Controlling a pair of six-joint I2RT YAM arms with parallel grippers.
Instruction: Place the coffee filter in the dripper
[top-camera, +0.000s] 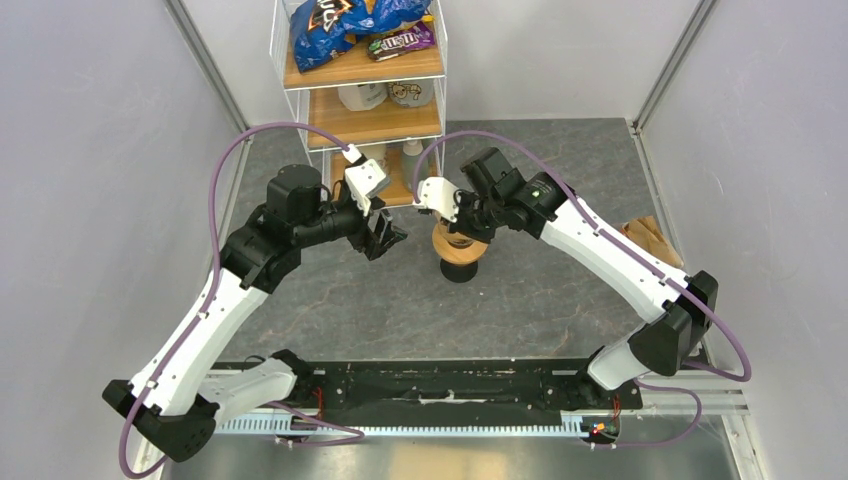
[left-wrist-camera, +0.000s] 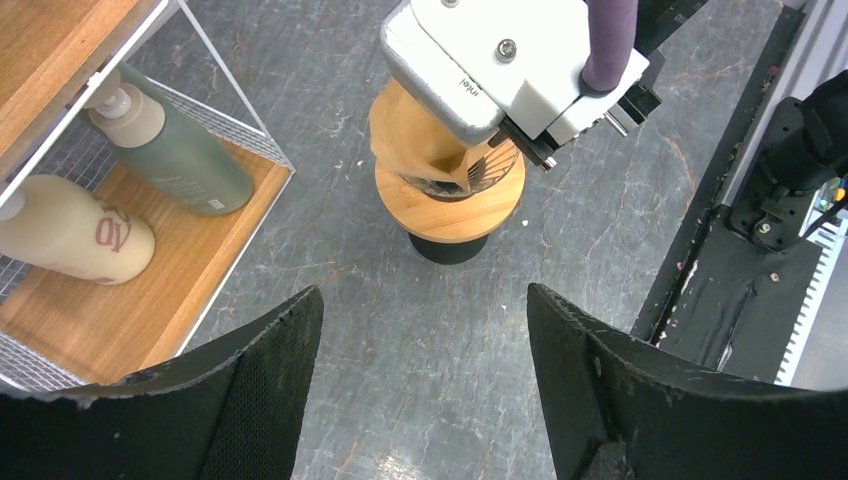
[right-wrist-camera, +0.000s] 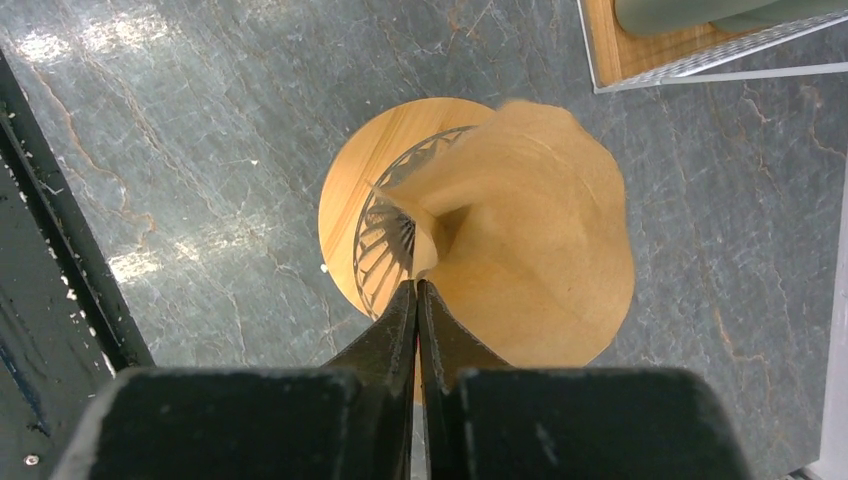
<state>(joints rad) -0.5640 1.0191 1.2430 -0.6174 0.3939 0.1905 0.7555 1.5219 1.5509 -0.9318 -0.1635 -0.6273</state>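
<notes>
One dripper (left-wrist-camera: 450, 205), one wire rack (top-camera: 362, 75), three wooden shelves (top-camera: 375, 122), two bottles (left-wrist-camera: 175, 150)

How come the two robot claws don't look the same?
The left gripper is wide open; the right gripper is pinched shut. The left gripper holds nothing; the right gripper grips the edge of the filter. The left gripper hovers beside the dripper; the right gripper is right above it. Both have two black fingers and both point toward the dripper.
</notes>
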